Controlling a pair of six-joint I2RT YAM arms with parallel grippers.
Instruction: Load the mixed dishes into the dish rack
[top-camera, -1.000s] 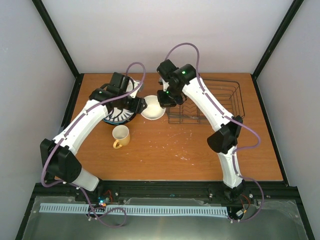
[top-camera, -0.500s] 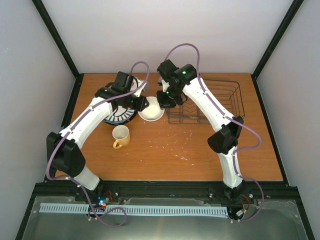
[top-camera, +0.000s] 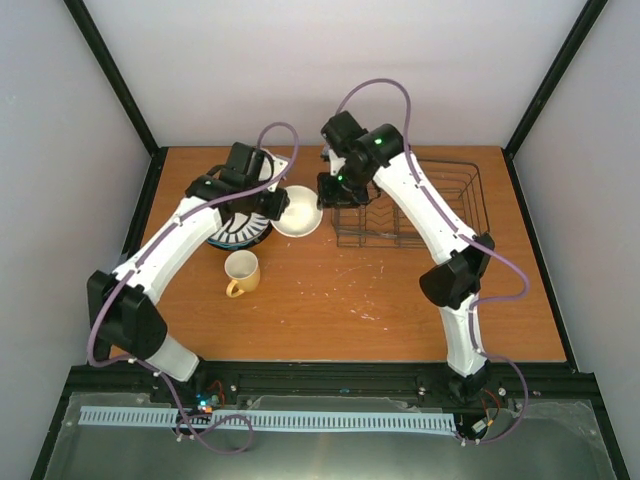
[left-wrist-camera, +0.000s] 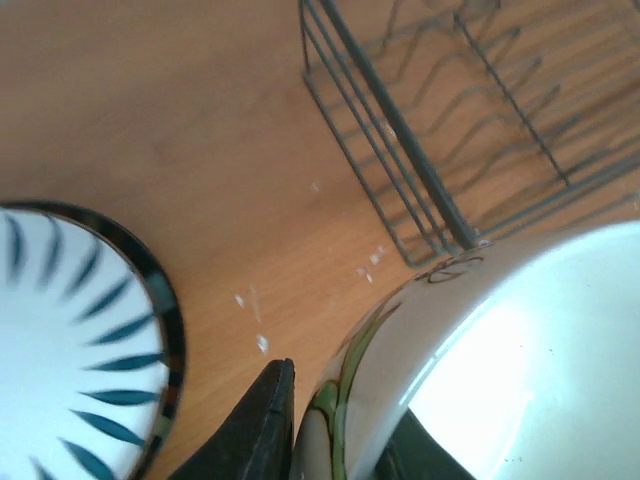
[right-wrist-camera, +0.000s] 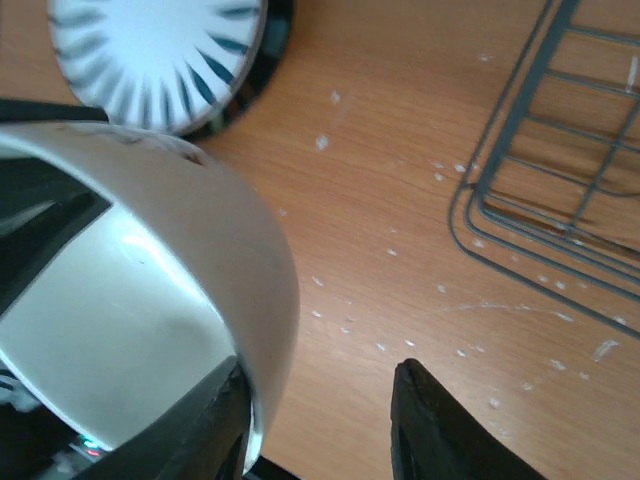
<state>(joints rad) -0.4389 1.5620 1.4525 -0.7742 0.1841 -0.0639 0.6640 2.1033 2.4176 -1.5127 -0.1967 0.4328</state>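
The small white bowl (top-camera: 298, 212) is between the two grippers, left of the dark wire dish rack (top-camera: 430, 205). My left gripper (top-camera: 276, 205) is shut on the bowl's rim (left-wrist-camera: 500, 350), one finger outside (left-wrist-camera: 265, 420) and one inside. My right gripper (top-camera: 331, 193) is open at the bowl's opposite rim (right-wrist-camera: 150, 300); one finger touches the bowl's wall and the other stands well apart over the table. The striped white plate (top-camera: 235, 228) lies under the left arm. The pale yellow mug (top-camera: 241, 271) stands upright in front of it. The teal and orange-yellow plates are not visible.
The rack (left-wrist-camera: 420, 170) holds nothing that I can see; its near-left corner (right-wrist-camera: 560, 200) is close to the bowl. The striped plate (right-wrist-camera: 160, 60) has a dark rim (left-wrist-camera: 165, 320). Black frame posts and white walls bound the wooden table (top-camera: 350, 300).
The bowl has moved slightly toward the far side and the left gripper has closed on it. The right gripper has shifted a little away from me, beside the bowl's rim.
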